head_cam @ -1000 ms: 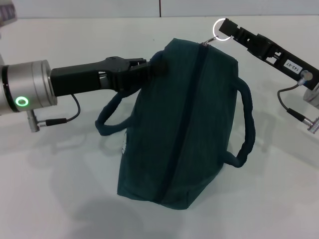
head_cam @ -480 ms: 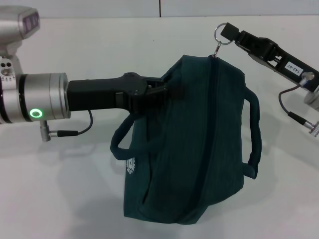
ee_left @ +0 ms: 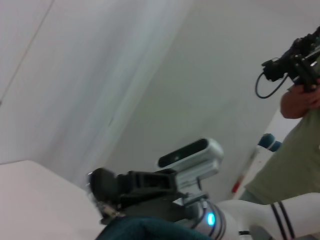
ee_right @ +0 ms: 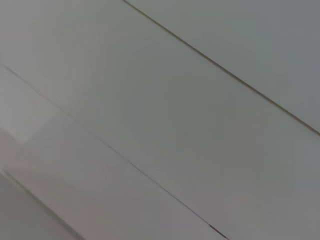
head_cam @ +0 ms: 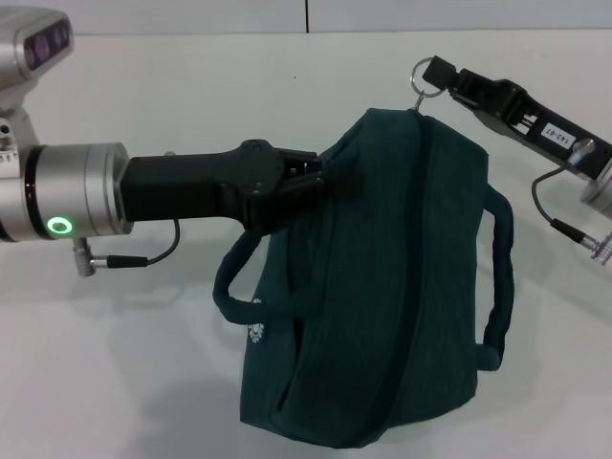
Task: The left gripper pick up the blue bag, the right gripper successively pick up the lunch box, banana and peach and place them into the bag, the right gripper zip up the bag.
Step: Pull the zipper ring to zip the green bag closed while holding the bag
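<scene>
Above table [head_cam: 143, 382], zipped teal blue bag [head_cam: 382, 287]

Matt teal fabric blue bag [head_cam: 382, 287], shiny metal ring zipper pull [head_cam: 422, 76], smooth white table [head_cam: 143, 382]

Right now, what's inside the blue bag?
Cannot be seen: the blue bag looks zipped along its top, fabric hiding any contents. The left gripper clamps its upper edge; the right gripper holds the zipper ring.
</scene>
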